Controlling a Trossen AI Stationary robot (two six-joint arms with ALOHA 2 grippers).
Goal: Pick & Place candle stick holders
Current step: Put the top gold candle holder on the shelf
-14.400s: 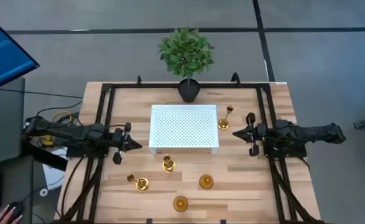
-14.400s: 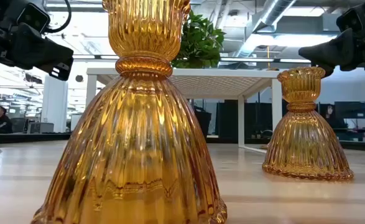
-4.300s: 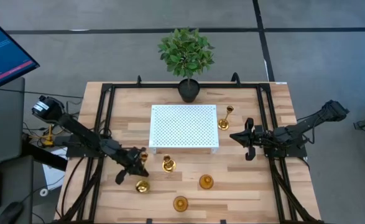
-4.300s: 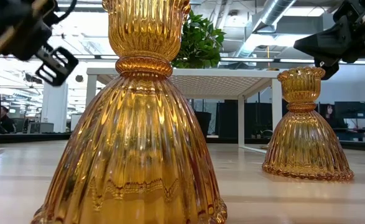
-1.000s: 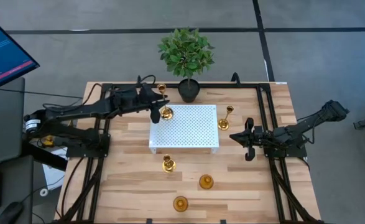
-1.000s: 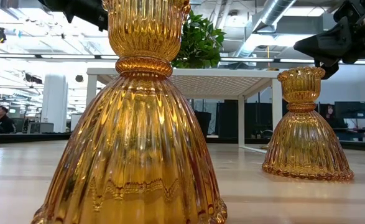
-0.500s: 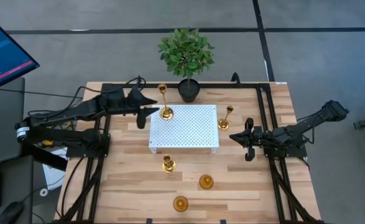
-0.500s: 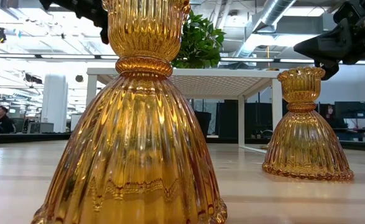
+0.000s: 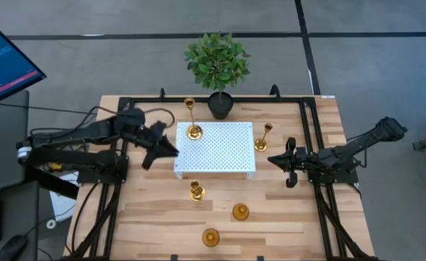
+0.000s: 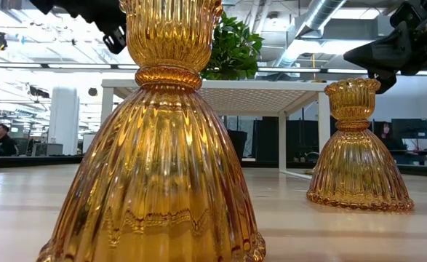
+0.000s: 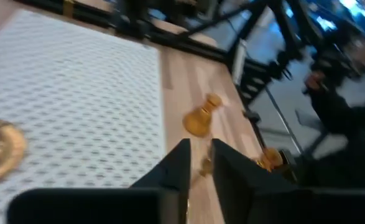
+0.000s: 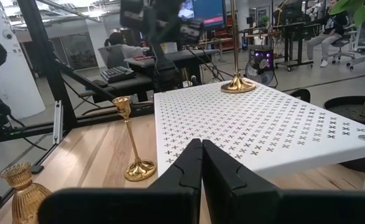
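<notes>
Grey floor surrounds my wooden bench [image 9: 285, 225], which carries a black frame, a potted plant [image 9: 217, 61] at the far edge and a white perforated platform [image 9: 214, 148] in the middle. On that platform's far left corner stands the tall thin-stemmed holder [image 9: 191, 119], upright. A second slim holder [image 9: 263, 138] stands on the wood just right of the platform. Three holders sit nearer me: a slim one [image 9: 196, 191] just in front of the platform, a squat one [image 9: 240, 212] further forward, another squat one [image 9: 210, 236] near the front edge.

My left pincer [image 9: 163, 147] hovers beside the platform's left edge, empty, fingers a little apart. My right pincer [image 9: 277, 158] waits right of the platform, fingers pressed together.

I judge these holders rigid, smooth and slippery. The slim ones look top-heavy and tippable, so I would pinch low on the stem. The ribbed squat ones look like glass, heavier and breakable; I would take them at the narrow neck.
</notes>
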